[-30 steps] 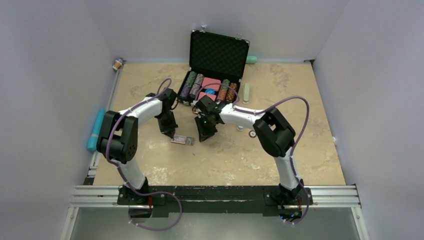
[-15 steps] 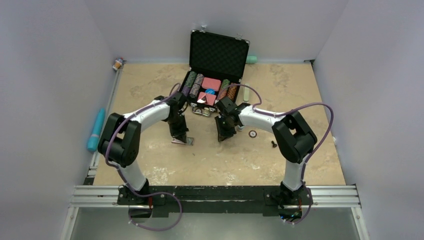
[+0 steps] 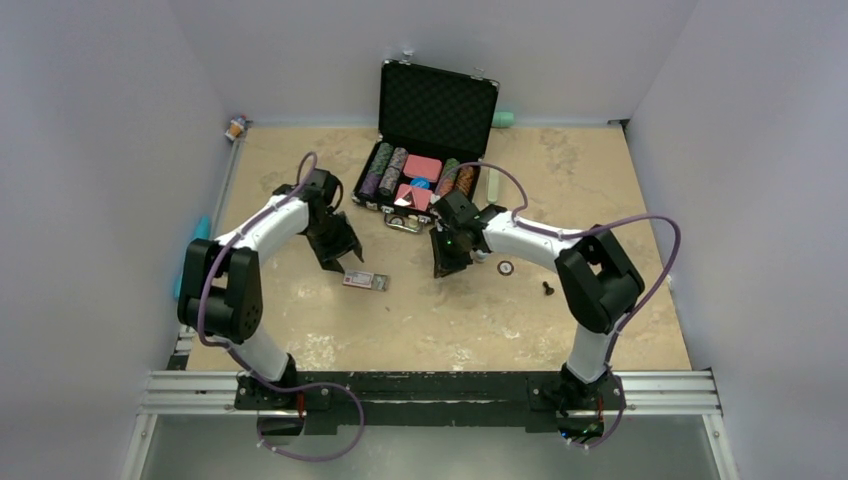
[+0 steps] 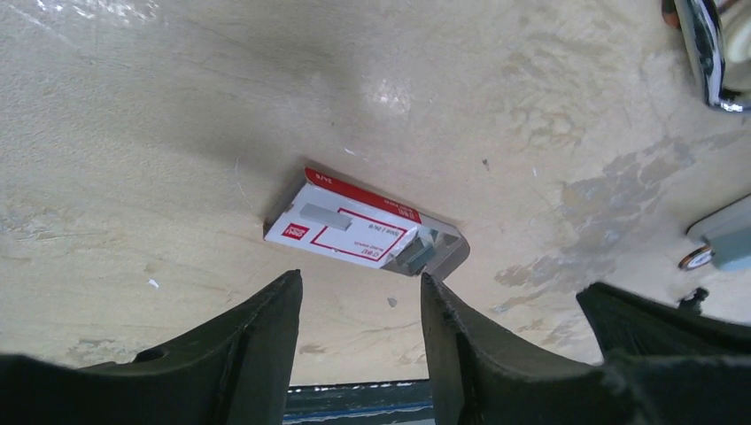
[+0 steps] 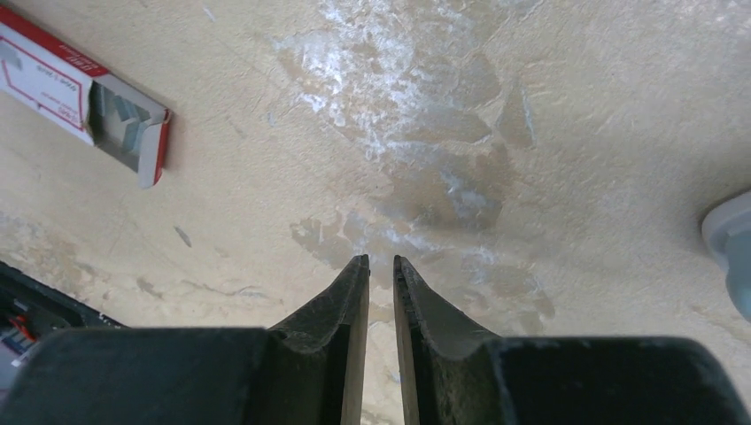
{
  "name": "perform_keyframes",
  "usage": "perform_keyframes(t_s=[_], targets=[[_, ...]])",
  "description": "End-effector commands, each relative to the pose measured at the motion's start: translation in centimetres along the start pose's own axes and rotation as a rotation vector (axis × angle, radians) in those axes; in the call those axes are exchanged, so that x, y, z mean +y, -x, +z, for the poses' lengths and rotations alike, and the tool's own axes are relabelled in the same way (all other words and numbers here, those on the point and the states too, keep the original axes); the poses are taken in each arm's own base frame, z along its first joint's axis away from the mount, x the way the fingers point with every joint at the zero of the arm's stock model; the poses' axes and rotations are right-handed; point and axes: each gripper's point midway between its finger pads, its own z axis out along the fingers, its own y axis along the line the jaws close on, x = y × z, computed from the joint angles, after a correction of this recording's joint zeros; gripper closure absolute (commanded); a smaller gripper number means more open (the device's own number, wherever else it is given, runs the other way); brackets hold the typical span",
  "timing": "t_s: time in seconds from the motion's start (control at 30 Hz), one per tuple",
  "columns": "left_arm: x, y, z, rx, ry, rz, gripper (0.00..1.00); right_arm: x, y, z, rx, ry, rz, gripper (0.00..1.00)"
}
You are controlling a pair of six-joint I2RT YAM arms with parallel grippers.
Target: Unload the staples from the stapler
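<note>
left gripper [image 3: 335,252] is hanging over the table [image 3: 600,200] with its jaws spread wide and nothing between them; in the left wrist view the same gripper [image 4: 359,341] is framing the box from the near side without touching it. just to its right a small red and white staple box [image 3: 364,281] is lying flat on the table, one end flap standing open. a short grey strip of staples [image 4: 326,213] is resting on the box's printed top, and more grey metal is showing inside the open end. further right, the right gripper [image 3: 446,262] is pointing down at bare table, well apart from the box, its fingers [image 5: 350,297] drawn almost together with only a thin slit between them and nothing in it. a pale grey-blue thing [image 5: 731,243] is sitting at the right edge of that wrist view, too cropped to tell what it is. beyond the right gripper a small ring [image 3: 506,267] and a tiny dark piece [image 3: 547,289] are lying on the table, and behind both arms an open black case [image 3: 437,105] is holding chips.
</note>
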Motion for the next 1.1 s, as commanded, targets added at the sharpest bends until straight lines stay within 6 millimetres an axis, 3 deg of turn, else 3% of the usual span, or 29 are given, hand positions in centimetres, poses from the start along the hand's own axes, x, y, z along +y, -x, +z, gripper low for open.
perform_keyframes(t_s=[0.0, 0.13, 0.37, 0.7, 1.07], targets=[[0.5, 0.8, 1.2, 0.033, -0.005, -0.146, 0.46, 0.8, 0.5, -2.0, -0.061, 0.04, -0.005, 0.79], [0.9, 1.5, 2.2, 0.03, 0.021, -0.197, 0.48, 0.6, -0.4, -2.4, -0.062, 0.047, -0.001, 0.8], [1.8, 2.3, 3.5, 0.021, 0.064, -0.24, 0.6, 0.2, -1.4, -3.0, -0.061, 0.049, 0.001, 0.8], [2.3, 0.2, 5.6, 0.074, 0.065, -0.321, 0.6, 0.1, -1.8, -3.9, -0.061, 0.05, -0.011, 0.8], [-2.1, -2.4, 5.5, 0.107, 0.021, -0.208, 0.61, 0.4, -1.6, -3.1, -0.053, 0.066, -0.009, 0.8]])
